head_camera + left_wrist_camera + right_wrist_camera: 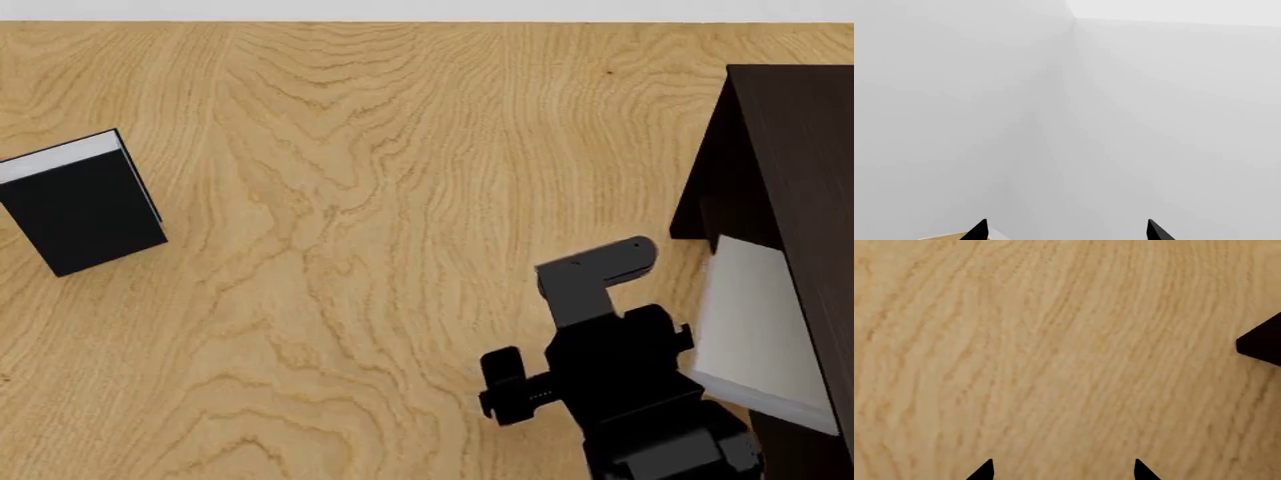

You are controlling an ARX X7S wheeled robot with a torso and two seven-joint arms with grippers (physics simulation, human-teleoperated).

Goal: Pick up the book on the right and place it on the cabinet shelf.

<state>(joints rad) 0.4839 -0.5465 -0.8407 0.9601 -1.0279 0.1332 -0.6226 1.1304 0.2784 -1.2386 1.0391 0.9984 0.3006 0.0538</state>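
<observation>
The wood table (374, 200) filled the view, with white walls (961, 100) behind. The book (754, 320) lay in the cabinet (801, 150). The right gripper (1063, 471) and left gripper (1067, 231) had fingers apart, holding nothing.

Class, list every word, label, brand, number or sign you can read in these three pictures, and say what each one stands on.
None can be read.
Black book: plain cover, no title.
Light grey book in the cabinet: blank.
Table, right arm: no markings.
Left wrist view: bare grey walls only.
</observation>
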